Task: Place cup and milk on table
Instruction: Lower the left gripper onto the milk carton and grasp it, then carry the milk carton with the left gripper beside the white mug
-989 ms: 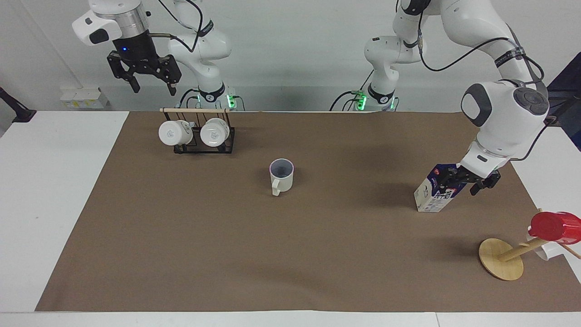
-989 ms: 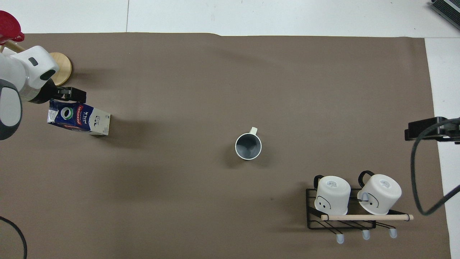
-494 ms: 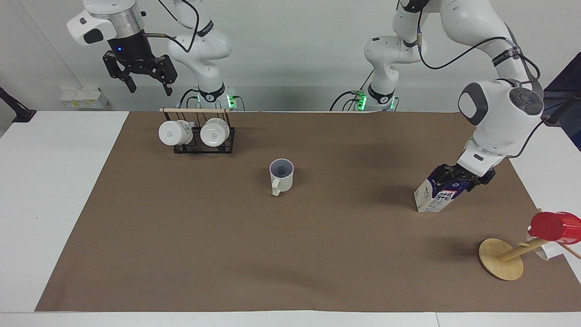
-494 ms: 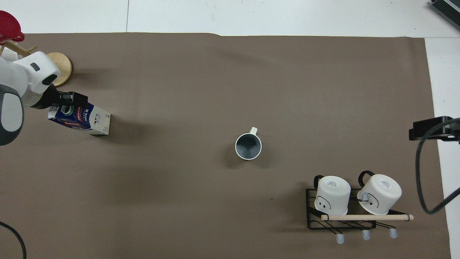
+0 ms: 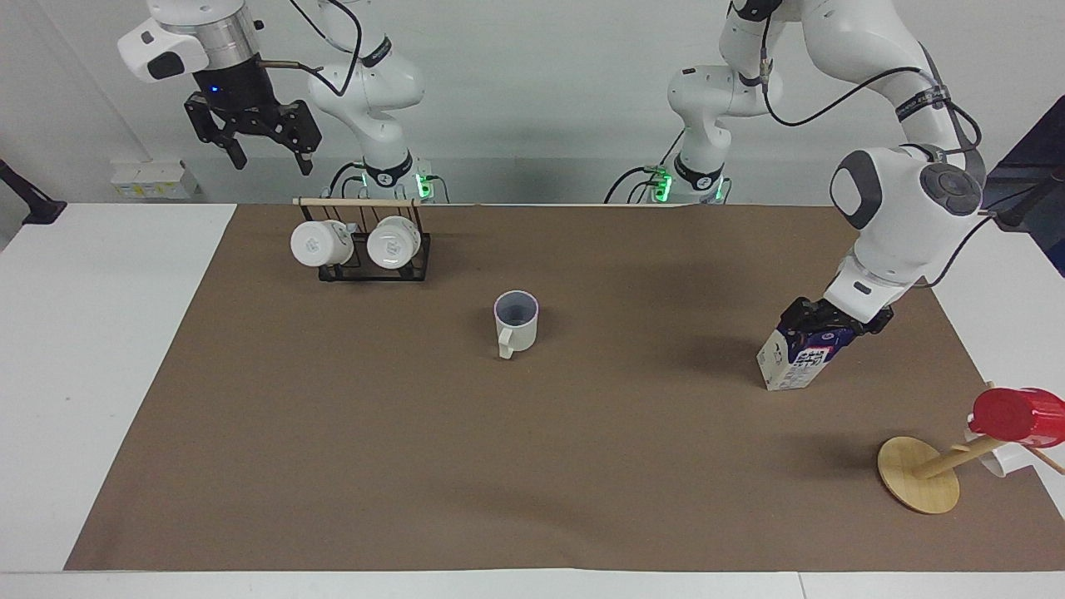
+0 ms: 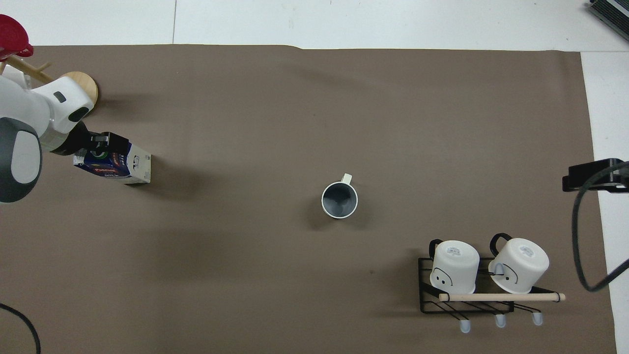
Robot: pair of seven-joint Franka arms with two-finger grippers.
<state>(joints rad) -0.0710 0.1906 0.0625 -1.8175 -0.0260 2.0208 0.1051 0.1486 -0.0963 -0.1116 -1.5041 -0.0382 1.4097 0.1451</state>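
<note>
The milk carton (image 5: 790, 363) rests with its base on the brown mat (image 5: 499, 457) toward the left arm's end of the table (image 5: 100, 333), nearly upright. My left gripper (image 5: 825, 321) is open around its dark blue top; it also shows in the overhead view (image 6: 102, 146) above the carton (image 6: 128, 166). The cream cup (image 5: 517, 321) stands upright on the mat near the middle, handle pointing away from the robots; it also shows in the overhead view (image 6: 339, 199). My right gripper (image 5: 269, 160) is open and empty, raised high over the mug rack.
A black wire rack (image 5: 366, 268) holding two white mugs stands near the robots at the right arm's end, also in the overhead view (image 6: 471, 300). An upright wooden stand (image 5: 915, 476) carries a red cup (image 5: 1017, 413) at the left arm's end.
My left gripper has moved a little toward the robots' side of the table. My right gripper has hardly moved. The cup has not moved.
</note>
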